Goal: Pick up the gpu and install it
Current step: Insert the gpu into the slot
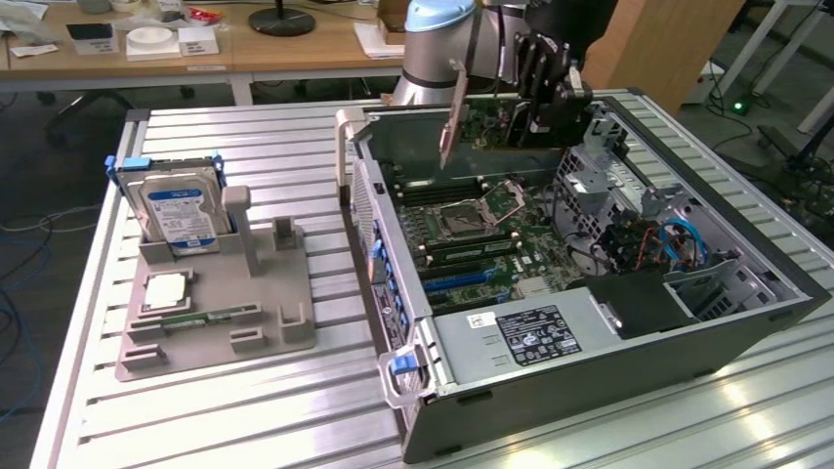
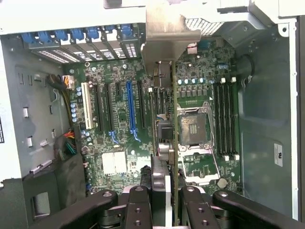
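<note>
**Exterior view.** You have the arm [image 1: 437, 39] reaching over the open computer case [image 1: 729, 293], which lies on its side on the slatted metal worktop [image 1: 261, 410]. The jaws are closed narrow on the gpu [image 1: 489, 122] and hold it on edge. The card hangs at about rim height over the far end of the motherboard [image 1: 528, 234], clear of the board. Its silvery bracket [image 1: 450, 127] is at the end toward the exterior view's left, pointing down along the case wall. The power supply [image 1: 521, 337] fills the near end of the case.

On the worktop, well apart to the exterior view's left, sits a grey fixture [image 1: 261, 332]. It carries:
- a hard drive [image 1: 183, 210] standing upright
- a processor chip [image 1: 163, 291] lying flat
- a green memory stick [image 1: 209, 318] lying flat

**Wrist view.** You look straight down into the case. The gpu [image 2: 174, 119] shows edge-on as a thin line through the middle, with the bracket [image 2: 167, 33] at its far end near the row of blue latches [image 2: 71, 36]. The jaws pinch the card from both sides at the end away from the bracket. The card's line runs between the long blue slot [image 2: 131, 109] and the processor socket [image 2: 193, 126], over the black slots just beside the blue one. You cannot tell from here which of those slots it is lined up with. A white slot [image 2: 86, 105] lies further out past the blue one. The memory slots [image 2: 224, 119] lie beyond the socket on the other side.
</note>
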You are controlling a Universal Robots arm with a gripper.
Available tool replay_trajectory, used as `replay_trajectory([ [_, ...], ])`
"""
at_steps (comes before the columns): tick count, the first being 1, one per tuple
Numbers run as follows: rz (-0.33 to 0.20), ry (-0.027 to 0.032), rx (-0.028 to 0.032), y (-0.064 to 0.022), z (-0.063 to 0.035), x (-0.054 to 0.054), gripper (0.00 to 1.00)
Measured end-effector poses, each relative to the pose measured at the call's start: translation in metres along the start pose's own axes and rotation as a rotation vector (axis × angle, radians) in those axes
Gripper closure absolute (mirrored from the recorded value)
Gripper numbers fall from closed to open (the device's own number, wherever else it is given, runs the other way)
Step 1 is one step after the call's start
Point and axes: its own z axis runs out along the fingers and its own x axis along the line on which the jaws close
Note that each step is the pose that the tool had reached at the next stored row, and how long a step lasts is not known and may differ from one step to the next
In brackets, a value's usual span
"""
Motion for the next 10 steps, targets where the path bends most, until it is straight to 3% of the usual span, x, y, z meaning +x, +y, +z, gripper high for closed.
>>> replay_trajectory([
  [10, -0.002, -0.0001, 0.0, 0.0, 0.0003, 0.0, 0.72],
])
